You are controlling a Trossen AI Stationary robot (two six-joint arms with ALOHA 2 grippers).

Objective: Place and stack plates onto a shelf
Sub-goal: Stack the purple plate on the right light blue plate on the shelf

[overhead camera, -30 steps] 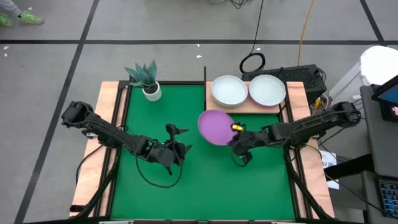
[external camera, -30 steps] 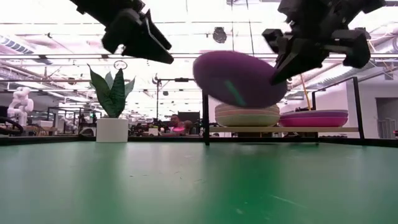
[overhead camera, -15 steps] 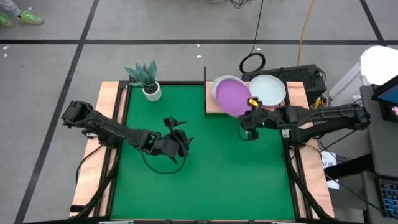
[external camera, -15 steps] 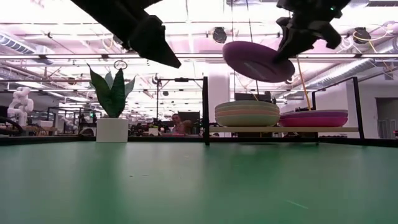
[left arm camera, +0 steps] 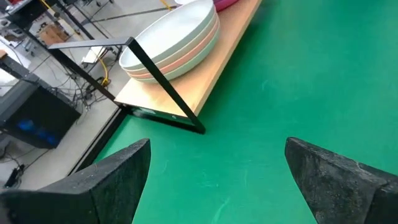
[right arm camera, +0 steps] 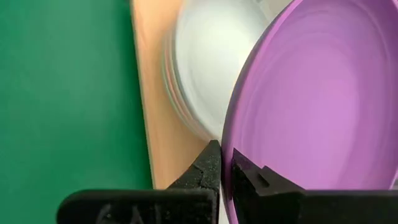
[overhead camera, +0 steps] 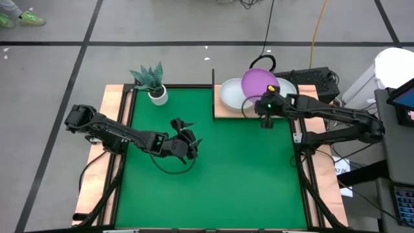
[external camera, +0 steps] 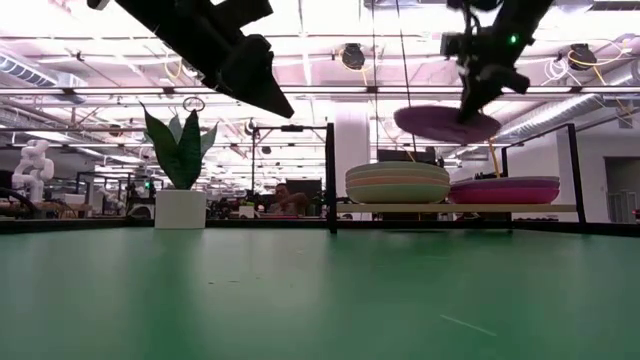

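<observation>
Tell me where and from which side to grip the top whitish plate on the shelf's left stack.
Pinch the whitish plate by its thin raised rim, on the edge facing the green mat. Probably best, because the post stands at the shelf's left end and the right pincer holds the purple plate overhead.

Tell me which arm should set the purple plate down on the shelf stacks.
Right. The right gripper already pinches the purple plate by its rim, held above the two stacks on the shelf. The left gripper hangs open over the green mat, away from the shelf, holding nothing.
</observation>
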